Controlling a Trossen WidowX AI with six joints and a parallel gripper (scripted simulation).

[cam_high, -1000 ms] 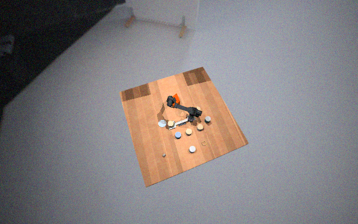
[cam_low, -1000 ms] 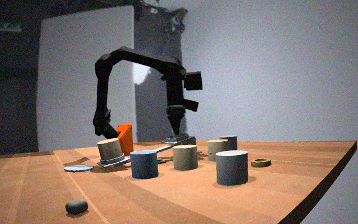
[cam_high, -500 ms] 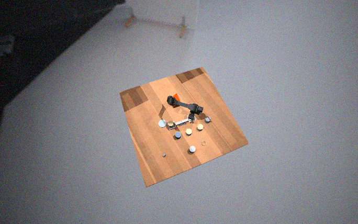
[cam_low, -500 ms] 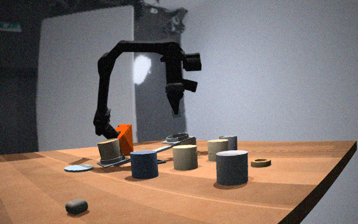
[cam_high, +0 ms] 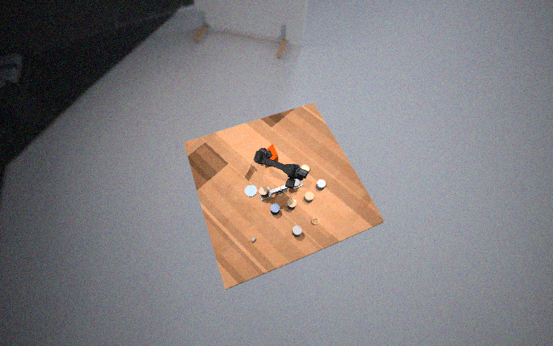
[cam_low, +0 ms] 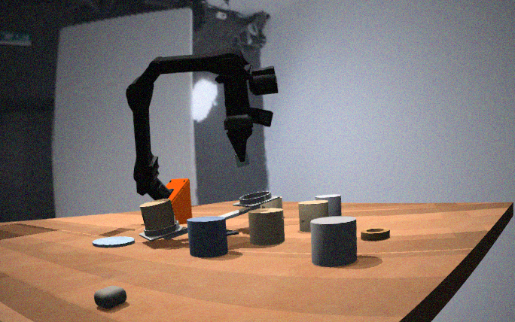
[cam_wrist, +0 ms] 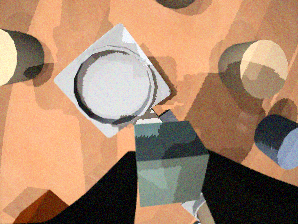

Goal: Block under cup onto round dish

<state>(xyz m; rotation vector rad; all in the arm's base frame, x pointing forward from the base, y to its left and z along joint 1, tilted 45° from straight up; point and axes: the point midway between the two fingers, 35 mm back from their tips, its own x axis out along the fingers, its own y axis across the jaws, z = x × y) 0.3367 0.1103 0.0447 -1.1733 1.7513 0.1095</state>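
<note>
My gripper (cam_high: 290, 183) (cam_low: 242, 157) (cam_wrist: 164, 156) is shut on the grey-green block (cam_low: 242, 164) (cam_wrist: 172, 181) and holds it in the air above the balance (cam_high: 280, 190) (cam_low: 237, 214) (cam_wrist: 68, 80). The balance is tilted. Its raised end carries an empty round rim (cam_low: 254, 202), with no cup on it. A beige cup (cam_high: 263, 190) (cam_low: 156, 216) stands, leaning, on the lowered end. The light blue round dish (cam_high: 251, 190) (cam_low: 113, 241) lies beside the lowered end, with nothing on it. I cannot tell which beige piece on the table is the other cup.
Near the balance stand a blue cylinder (cam_high: 275, 208) (cam_low: 207, 237), beige cylinders (cam_high: 291, 203) (cam_high: 309, 196) (cam_high: 305, 167) and grey cylinders (cam_high: 297, 230) (cam_high: 321, 183). A small ring (cam_high: 311, 221) (cam_low: 375, 235) and a grey stone (cam_high: 253, 239) (cam_low: 110, 296) lie farther out.
</note>
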